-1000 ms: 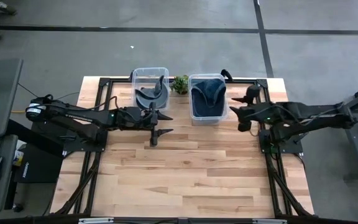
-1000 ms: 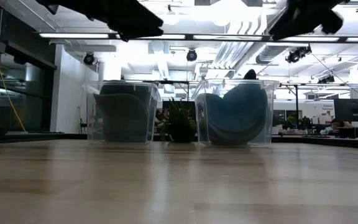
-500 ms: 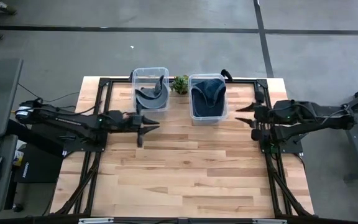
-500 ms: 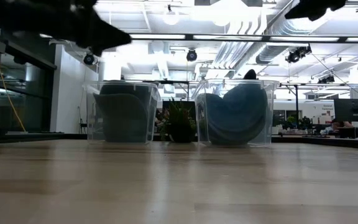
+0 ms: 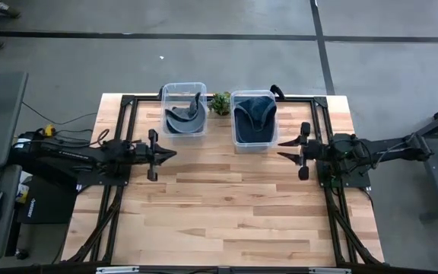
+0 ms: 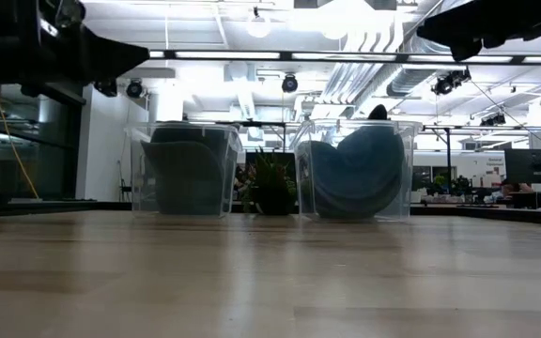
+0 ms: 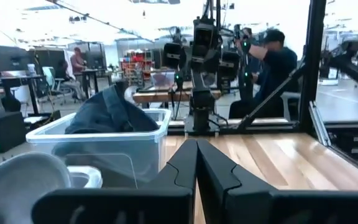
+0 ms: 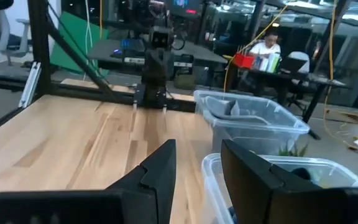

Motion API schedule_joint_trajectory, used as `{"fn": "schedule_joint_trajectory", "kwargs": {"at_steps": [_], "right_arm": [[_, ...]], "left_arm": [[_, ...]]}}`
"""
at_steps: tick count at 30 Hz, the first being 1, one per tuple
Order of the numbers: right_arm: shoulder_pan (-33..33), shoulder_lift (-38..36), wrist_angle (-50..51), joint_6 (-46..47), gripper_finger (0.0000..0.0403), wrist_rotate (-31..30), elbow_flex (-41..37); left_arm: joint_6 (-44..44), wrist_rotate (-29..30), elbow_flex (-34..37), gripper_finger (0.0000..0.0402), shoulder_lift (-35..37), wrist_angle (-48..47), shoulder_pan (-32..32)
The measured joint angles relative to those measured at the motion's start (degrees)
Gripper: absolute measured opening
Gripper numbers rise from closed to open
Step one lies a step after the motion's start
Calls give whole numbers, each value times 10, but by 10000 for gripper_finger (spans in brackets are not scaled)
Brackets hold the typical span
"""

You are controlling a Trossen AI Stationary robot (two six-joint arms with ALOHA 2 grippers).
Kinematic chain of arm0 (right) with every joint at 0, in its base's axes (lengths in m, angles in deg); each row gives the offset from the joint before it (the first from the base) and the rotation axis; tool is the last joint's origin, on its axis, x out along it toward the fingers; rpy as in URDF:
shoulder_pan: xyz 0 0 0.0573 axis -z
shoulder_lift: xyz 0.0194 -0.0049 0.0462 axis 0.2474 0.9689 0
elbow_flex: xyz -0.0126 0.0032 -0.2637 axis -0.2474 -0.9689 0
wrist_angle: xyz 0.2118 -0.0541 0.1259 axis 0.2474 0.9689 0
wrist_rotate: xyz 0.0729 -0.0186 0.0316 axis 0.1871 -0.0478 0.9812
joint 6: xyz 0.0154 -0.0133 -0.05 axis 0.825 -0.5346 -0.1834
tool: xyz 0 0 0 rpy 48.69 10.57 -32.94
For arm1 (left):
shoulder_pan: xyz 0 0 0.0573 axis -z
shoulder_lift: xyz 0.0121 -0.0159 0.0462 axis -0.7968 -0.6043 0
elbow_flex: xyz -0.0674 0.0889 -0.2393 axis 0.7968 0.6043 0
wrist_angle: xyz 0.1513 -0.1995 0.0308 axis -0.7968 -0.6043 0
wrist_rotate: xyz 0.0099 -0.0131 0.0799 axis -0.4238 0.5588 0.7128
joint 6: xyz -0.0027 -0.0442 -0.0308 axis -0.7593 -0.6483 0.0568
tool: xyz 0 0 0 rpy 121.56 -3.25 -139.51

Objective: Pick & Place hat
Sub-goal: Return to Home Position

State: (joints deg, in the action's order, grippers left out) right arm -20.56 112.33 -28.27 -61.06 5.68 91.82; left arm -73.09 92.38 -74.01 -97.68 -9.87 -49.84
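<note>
We judge the blue caps [image 5: 254, 114] light and soft, best pinched by the brim; left gripper [image 5: 172, 153] jaws together; right gripper [image 5: 281, 149] jaws apart.

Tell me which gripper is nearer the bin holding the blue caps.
Right. The right gripper is beside the blue-cap bin's near right corner; the left gripper is farther away, in front of the other bin.

We're in an open lab: beyond the table [image 5: 234, 205], monitors [image 6: 533, 166], a seated person [image 8: 268, 45], ducts [image 6: 388, 75] overhead.
</note>
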Motion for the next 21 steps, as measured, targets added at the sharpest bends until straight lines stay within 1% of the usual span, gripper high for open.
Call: {"fn": "schedule_joint_trajectory", "kwargs": {"at_steps": [3, 8, 12, 16, 21], "right_arm": [[0, -5, -4, -1, 122, 2, -1], [0, -6, -18, -1, 122, 43, -9], [0, -13, -132, 2, 122, 52, -72], [0, -30, -185, -1, 122, 31, -126], [0, -64, -207, 2, 122, 11, -158]], "left_arm": [[2, 2, 13, 1, 30, 0, 0], [14, 1, 13, 1, 65, -30, 0], [20, -5, 14, 1, 86, -43, 0], [18, 10, 14, 1, 105, -97, 0], [33, 25, 15, 1, 138, -119, 0]]}}
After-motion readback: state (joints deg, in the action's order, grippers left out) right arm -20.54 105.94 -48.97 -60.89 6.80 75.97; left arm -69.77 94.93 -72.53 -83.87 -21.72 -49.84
